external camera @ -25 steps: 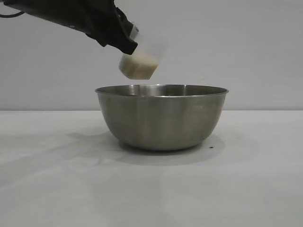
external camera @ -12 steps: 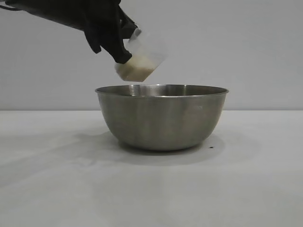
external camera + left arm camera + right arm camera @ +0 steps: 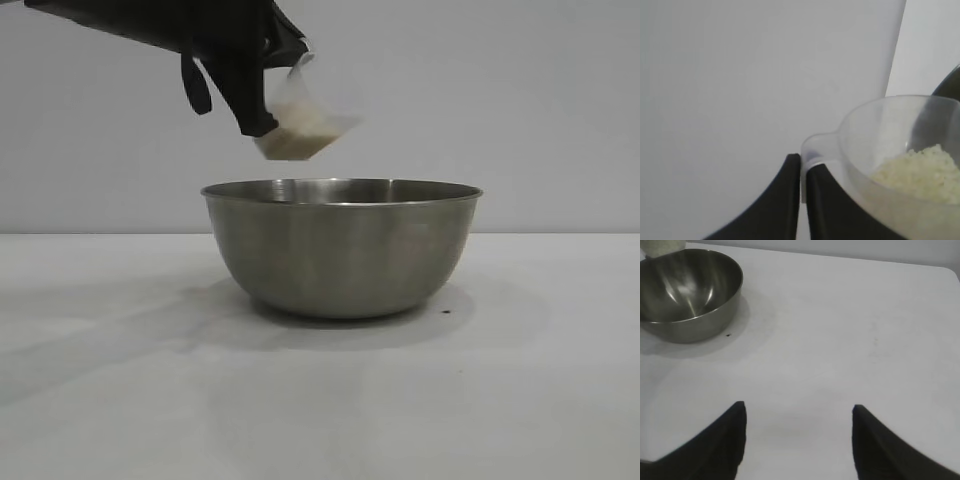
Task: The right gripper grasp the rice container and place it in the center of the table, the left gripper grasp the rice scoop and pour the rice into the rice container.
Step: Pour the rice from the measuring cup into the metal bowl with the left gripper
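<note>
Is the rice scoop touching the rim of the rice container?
Apart. The exterior view shows wall between the rice scoop and the rice container rim.

Lighting is even, soft and fairly bright in all three views, coming from overhead. In the exterior view the counter (image 3: 120, 400) carries a broad, soft-edged shadow spreading left and right of the rice container (image 3: 342, 247), darkest under its base. The steel wall shows dull, diffuse sheen with no hard glare. The left claw (image 3: 262, 112) reads as a near-featureless black silhouette. The rice scoop (image 3: 300, 115) is slightly soft at its edges. In the left wrist view the scoop and rice (image 3: 917, 172) are close and out of focus. In the right wrist view bright streaked reflections lie inside the container, and the right claw (image 3: 797, 440) fingers are soft-edged and dark.
</note>
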Robot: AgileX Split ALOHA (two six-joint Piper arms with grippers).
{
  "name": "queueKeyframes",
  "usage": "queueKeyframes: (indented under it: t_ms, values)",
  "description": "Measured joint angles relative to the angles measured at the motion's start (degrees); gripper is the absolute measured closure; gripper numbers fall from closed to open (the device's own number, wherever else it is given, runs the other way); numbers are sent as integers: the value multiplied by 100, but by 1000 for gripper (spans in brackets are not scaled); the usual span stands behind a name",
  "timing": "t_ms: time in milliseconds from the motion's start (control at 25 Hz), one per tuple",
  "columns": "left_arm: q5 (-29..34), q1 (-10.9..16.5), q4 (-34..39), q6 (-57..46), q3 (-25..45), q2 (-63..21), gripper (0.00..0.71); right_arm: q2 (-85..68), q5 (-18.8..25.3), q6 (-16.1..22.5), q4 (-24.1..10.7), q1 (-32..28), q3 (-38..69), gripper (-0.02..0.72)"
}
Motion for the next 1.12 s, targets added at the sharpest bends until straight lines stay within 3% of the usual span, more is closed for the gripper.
queueKeyframes:
  t_ms: [400, 960, 1120]
  values:
    - [-68, -7, 56, 1011, 0, 0, 710, 0, 0, 0, 0, 0, 0, 301]
    - [-511, -7, 684, 2552, 0, 0, 710, 0, 9, 0, 0, 0, 0, 301]
    - [-1039, -7, 741, 2912, 0, 240, 710, 0, 9, 0, 0, 0, 0, 301]
